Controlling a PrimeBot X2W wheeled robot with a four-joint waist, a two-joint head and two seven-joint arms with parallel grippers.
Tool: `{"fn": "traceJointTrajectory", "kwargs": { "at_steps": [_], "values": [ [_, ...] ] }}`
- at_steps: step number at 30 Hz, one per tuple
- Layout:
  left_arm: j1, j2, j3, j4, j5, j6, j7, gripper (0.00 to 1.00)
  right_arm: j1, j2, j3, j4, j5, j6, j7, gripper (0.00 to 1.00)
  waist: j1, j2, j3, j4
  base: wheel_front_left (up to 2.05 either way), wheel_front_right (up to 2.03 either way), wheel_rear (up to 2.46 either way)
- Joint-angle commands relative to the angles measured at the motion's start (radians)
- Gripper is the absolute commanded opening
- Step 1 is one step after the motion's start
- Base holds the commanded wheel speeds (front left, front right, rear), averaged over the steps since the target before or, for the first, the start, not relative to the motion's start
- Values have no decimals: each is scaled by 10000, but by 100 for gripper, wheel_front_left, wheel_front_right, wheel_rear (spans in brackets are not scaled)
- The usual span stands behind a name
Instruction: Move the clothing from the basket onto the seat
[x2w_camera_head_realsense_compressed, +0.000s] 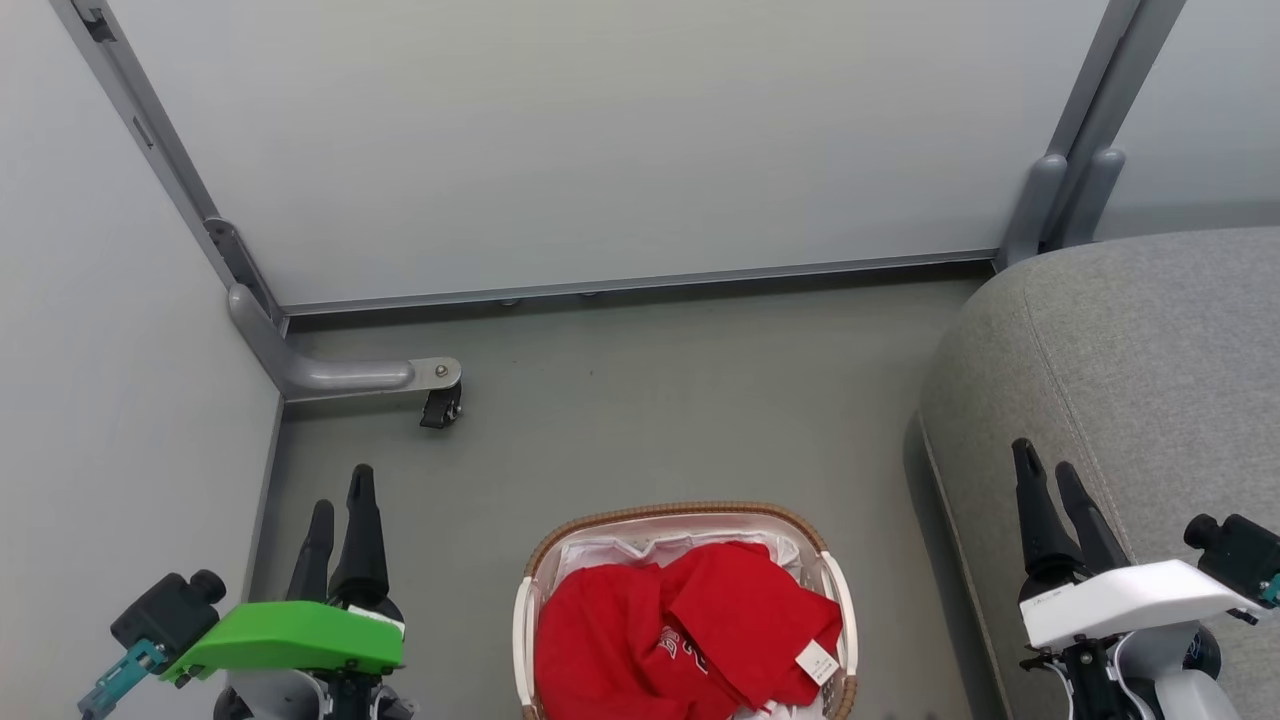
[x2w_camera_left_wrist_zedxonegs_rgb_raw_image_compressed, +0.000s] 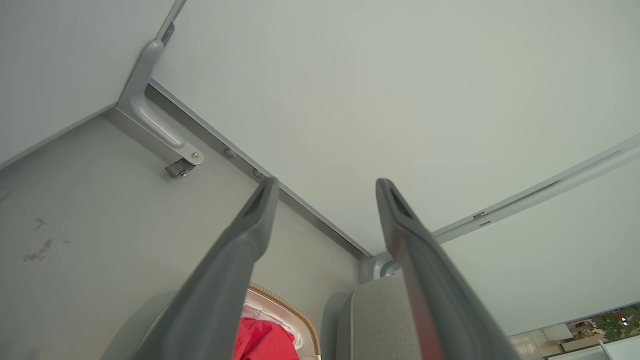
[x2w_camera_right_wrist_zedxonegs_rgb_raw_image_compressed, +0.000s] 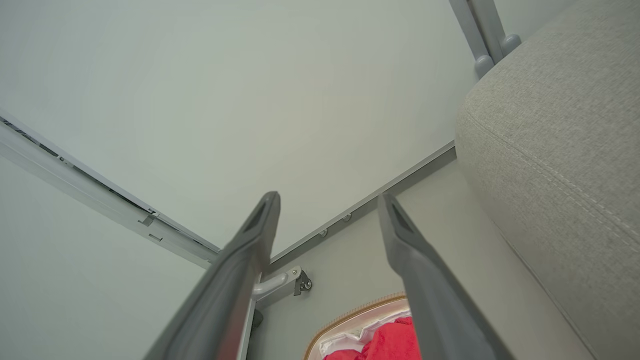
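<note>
Red clothing (x2w_camera_head_realsense_compressed: 685, 630) with a small white tag lies heaped in the white basket (x2w_camera_head_realsense_compressed: 527, 620) with a brown woven rim, low in the middle of the head view. The light-grey seat (x2w_camera_head_realsense_compressed: 1130, 370) fills the right side. My left gripper (x2w_camera_head_realsense_compressed: 340, 492) hangs open to the left of the basket, nothing between its fingers. My right gripper (x2w_camera_head_realsense_compressed: 1048, 468) is open over the seat's front edge, right of the basket. In the left wrist view, clothing (x2w_camera_left_wrist_zedxonegs_rgb_raw_image_compressed: 262, 340), basket rim (x2w_camera_left_wrist_zedxonegs_rgb_raw_image_compressed: 295, 315) and seat (x2w_camera_left_wrist_zedxonegs_rgb_raw_image_compressed: 380, 325) lie beyond my open left gripper (x2w_camera_left_wrist_zedxonegs_rgb_raw_image_compressed: 325, 187). The right wrist view has my open right gripper (x2w_camera_right_wrist_zedxonegs_rgb_raw_image_compressed: 327, 200), clothing (x2w_camera_right_wrist_zedxonegs_rgb_raw_image_compressed: 392, 342) and seat (x2w_camera_right_wrist_zedxonegs_rgb_raw_image_compressed: 560, 140).
Grey floor (x2w_camera_head_realsense_compressed: 650, 400) runs from the basket to pale partition walls. A wall foot with a black caster (x2w_camera_head_realsense_compressed: 440, 405) juts out at the back left. A grey post (x2w_camera_head_realsense_compressed: 1065, 190) stands behind the seat. White cloth (x2w_camera_head_realsense_compressed: 610, 550) lines the basket under the red fabric.
</note>
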Motion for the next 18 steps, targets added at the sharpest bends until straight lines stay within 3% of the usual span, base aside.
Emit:
{"fn": "traceJointTrajectory", "kwargs": {
  "at_steps": [1, 18],
  "values": [
    [3, 60, -64, -157, 417, 53, -91, 100, 28, -68, 14, -168, -376, 2, -116, 100, 0, -1, 1, 3, 0, 0, 0],
    [180, 77, -429, 119, 3329, 280, -573, 100, 137, -93, 176, -49, -2672, 2, -603, 100, 0, -1, 0, 46, 0, 0, 0]
  ]
}}
